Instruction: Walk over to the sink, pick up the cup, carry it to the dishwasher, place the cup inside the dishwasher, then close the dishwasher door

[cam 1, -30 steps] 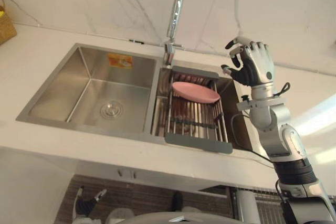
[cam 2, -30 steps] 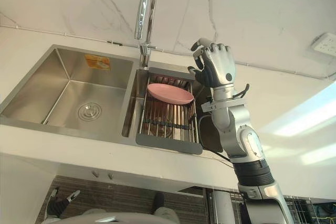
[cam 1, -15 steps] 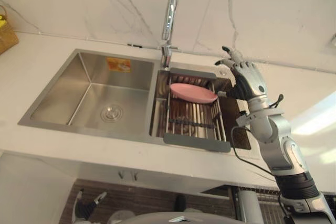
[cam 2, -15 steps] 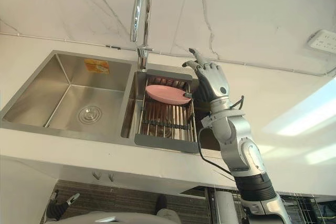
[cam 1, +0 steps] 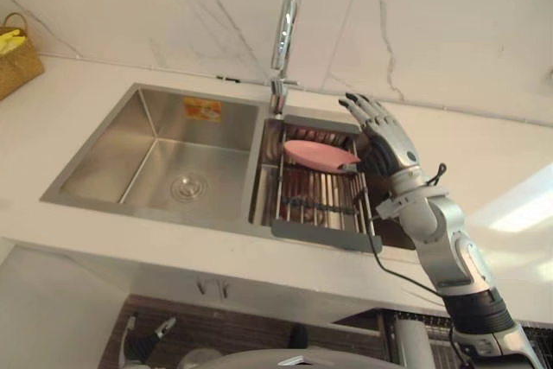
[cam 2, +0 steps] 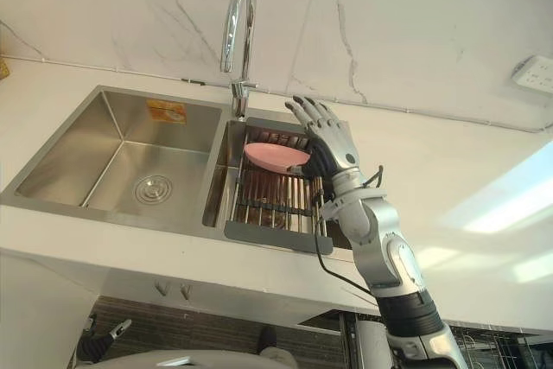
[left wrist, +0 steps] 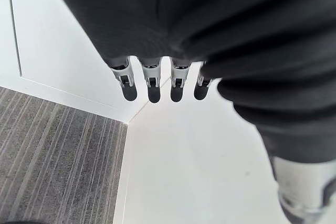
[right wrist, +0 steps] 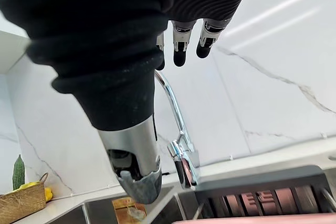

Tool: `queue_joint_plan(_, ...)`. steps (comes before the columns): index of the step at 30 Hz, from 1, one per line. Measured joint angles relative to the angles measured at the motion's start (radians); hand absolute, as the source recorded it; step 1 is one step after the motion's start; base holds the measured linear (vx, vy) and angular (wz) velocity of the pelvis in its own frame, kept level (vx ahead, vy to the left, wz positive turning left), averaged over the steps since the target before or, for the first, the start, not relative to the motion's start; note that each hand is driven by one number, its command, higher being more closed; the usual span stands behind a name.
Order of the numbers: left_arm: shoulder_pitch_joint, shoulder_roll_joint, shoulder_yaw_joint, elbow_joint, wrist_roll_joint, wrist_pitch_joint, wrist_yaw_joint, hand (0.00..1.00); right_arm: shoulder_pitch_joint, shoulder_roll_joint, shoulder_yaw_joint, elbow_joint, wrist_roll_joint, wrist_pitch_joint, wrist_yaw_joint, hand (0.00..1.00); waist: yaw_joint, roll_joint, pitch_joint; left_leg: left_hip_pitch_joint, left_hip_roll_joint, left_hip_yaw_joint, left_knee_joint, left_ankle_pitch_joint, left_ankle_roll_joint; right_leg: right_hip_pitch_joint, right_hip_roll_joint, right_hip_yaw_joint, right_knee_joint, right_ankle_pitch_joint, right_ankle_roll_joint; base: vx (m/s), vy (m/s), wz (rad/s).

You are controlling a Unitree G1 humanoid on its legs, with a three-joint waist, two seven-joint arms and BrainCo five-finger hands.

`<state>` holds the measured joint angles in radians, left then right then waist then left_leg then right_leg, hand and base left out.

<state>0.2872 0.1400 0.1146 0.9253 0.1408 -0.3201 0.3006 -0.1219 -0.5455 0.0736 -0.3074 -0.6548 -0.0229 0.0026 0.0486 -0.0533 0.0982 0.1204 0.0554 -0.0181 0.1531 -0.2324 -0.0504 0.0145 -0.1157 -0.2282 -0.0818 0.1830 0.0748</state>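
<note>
While raised over the right end of the rack point(cam 1: 315, 200), right hand point(cam 1: 384, 140) released, fingers straight and spread, grasping nothing. Cup's whereabouts: cannot tell. Just left of the hand, in the rack, a shallow pink plate point(cam 1: 318, 154). Behind, a curved chrome tap point(cam 1: 285, 36); further left, the steel sink point(cam 1: 121, 140), square-walled, with a round drain. Smooth white tabletop point(cam 1: 52, 114) all around; woven basket point(cam 1: 17, 62) at far left. Left hand point(left wrist: 149, 85) relaxed, straight-fingered, above striped grey floor point(left wrist: 52, 156).
</note>
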Motion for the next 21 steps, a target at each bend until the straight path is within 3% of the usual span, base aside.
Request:
queue_joint_plan(7, -0.015, -0.001, 0.002, 0.01, 0.002, 0.0, -0.001, 0.0, 0.154, 0.092, -0.059, -0.117, 0.002, 0.011, 0.059, 0.0, -0.025, -0.003, -0.002, -0.004, 0.014, 0.048, 0.001, -0.005, -0.008, -0.002, -0.002, -0.01, 0.0, -0.002, 0.0, 0.0, 0.0, 0.0)
queue_joint_plan(12, -0.026, -0.001, 0.002, 0.011, 0.019, -0.001, -0.002, 0.0, 0.179, 0.115, -0.06, -0.117, -0.004, 0.031, 0.08, 0.0, -0.025, -0.013, -0.008, -0.005, 0.015, 0.05, -0.001, -0.004, -0.008, 0.002, -0.006, -0.026, 0.0, -0.005, 0.004, -0.01, 0.001, 0.07)
queue_joint_plan(21, -0.028, 0.002, 0.001, 0.041, 0.019, -0.002, -0.002, 0.0, 0.194, 0.136, -0.034, -0.072, -0.139, 0.05, 0.069, 0.0, -0.025, -0.019, -0.019, -0.01, 0.022, 0.096, -0.018, 0.024, -0.02, 0.008, -0.02, -0.055, 0.0, -0.009, 0.01, -0.01, -0.003, 0.09)
